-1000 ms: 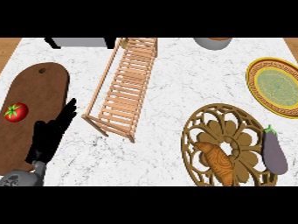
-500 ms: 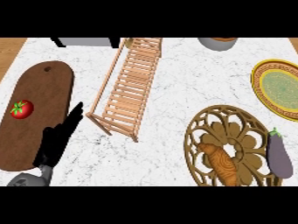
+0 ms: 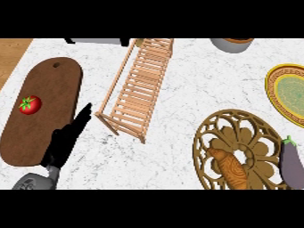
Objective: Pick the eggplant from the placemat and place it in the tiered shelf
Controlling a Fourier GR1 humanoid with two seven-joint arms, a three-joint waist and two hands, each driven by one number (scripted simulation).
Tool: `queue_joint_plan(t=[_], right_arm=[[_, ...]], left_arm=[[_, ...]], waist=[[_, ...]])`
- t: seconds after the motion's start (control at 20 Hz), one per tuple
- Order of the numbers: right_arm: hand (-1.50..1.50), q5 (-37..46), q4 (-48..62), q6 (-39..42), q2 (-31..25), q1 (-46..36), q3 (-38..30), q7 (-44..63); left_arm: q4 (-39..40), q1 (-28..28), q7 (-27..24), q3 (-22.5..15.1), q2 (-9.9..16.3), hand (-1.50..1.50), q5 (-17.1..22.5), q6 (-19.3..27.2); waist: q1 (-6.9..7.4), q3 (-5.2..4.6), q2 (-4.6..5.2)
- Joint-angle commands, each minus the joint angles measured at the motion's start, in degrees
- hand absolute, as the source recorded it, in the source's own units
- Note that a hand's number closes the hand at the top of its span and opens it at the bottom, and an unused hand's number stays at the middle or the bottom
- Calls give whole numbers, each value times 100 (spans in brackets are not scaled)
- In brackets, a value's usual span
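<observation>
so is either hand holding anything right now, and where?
Nothing held. Left hand is open with straight fingers over the counter; the eggplant lies untouched at the placemat's right edge. Right hand barely shows.

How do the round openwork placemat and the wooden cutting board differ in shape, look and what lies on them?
The placemat is round, golden and pierced with openwork; the cutting board is a long, dark brown, solid oval with a small hole near its far end. The placemat bears an eggplant at its right rim and a croissant; the cutting board bears a tomato. Both lie flat on the marble counter.
</observation>
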Motion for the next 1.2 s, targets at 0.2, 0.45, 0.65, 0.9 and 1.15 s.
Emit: queue_joint_plan(t=[0.2, 0.45, 0.65, 0.9, 1.15], right_arm=[[-150, 407, 1148, 599, 1102, -1477, 709, 911], [-150, 271, 1767, 981, 1245, -1793, 785, 1142], [-150, 425, 2165, 1025, 1573, -1726, 1086, 901], [-150, 386, 2280, 957, 1731, -2004, 1219, 1301], [-150, 569, 2208, 1183, 1457, -2124, 1414, 1314]], left_arm=[[147, -157, 56, 133, -50, 0, -78, -9], [241, -152, 39, 205, -189, 0, -50, -34], [63, 6, 81, 329, -60, 0, -8, -78], [-144, 183, 159, 437, 44, 0, -1, -129], [324, 215, -142, 368, -309, 0, -178, 6]], waist=[[-99, 2, -12], [-236, 0, -41], [-223, 4, -43], [-273, 0, -72], [-369, -6, -76]])
